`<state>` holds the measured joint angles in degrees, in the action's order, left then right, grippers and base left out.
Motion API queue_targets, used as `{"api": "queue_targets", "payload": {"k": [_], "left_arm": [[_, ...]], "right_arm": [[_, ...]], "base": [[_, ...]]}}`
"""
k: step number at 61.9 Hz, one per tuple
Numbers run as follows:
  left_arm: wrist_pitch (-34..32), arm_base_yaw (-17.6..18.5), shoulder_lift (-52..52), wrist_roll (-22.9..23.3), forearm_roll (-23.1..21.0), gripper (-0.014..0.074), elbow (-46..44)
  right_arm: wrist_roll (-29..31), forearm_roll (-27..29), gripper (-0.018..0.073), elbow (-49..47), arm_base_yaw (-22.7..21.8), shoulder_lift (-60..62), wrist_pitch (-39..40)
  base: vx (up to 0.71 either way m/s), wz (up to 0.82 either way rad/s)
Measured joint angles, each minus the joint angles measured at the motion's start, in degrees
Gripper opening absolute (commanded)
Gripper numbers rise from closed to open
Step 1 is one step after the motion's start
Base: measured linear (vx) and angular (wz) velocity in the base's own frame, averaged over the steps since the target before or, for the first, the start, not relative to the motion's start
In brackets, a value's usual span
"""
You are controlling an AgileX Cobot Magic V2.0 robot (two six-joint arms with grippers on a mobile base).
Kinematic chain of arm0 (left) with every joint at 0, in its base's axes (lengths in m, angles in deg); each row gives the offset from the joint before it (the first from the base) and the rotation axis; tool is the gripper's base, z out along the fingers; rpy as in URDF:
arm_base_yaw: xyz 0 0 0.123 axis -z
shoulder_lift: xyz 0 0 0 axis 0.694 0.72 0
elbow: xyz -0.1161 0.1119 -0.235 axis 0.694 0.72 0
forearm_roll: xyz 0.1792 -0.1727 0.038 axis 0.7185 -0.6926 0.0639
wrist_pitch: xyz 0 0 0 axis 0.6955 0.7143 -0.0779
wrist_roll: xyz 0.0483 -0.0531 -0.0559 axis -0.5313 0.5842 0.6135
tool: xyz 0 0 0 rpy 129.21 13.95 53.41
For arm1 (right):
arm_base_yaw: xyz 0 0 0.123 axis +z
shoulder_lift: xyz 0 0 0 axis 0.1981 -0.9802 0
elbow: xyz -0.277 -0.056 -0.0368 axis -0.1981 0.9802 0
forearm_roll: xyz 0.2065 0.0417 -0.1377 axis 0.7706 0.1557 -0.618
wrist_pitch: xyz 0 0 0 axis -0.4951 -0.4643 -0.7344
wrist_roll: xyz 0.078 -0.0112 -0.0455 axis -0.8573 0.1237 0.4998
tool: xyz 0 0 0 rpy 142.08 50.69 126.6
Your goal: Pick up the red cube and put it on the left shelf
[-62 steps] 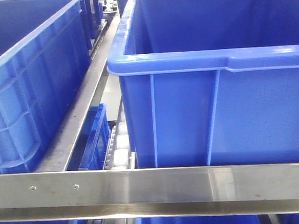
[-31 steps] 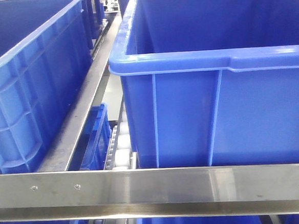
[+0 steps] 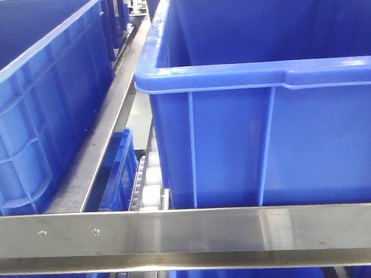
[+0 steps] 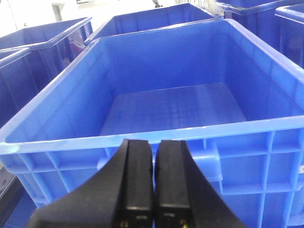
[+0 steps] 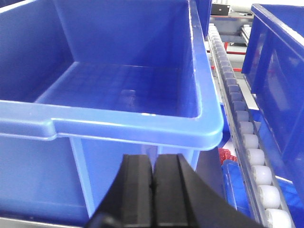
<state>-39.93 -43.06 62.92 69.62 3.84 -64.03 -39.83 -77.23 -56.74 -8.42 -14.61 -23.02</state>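
Blue crate unmoved since half-second ago.

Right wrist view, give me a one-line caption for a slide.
Closed right tool facing an empty blue crate, white rollers alongside.

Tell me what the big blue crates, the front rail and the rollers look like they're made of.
Blue crate: moulded plastic, slightly glossy, with ribs and a rolled rim. Front rail: brushed steel by its look, streaked sheen and two small fasteners. Rollers: smooth white, probably plastic.
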Motion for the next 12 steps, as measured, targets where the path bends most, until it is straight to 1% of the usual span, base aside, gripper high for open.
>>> {"api": "queue_targets", "payload": {"k": [12], "left_arm": [[0.0,0.0,0.0,0.0,0.0,0.0106,0.0]], "right_arm": [[0.0,0.04,0.005,0.0,0.0,0.0,0.0]], "base": [[0.0,0.0]]}}
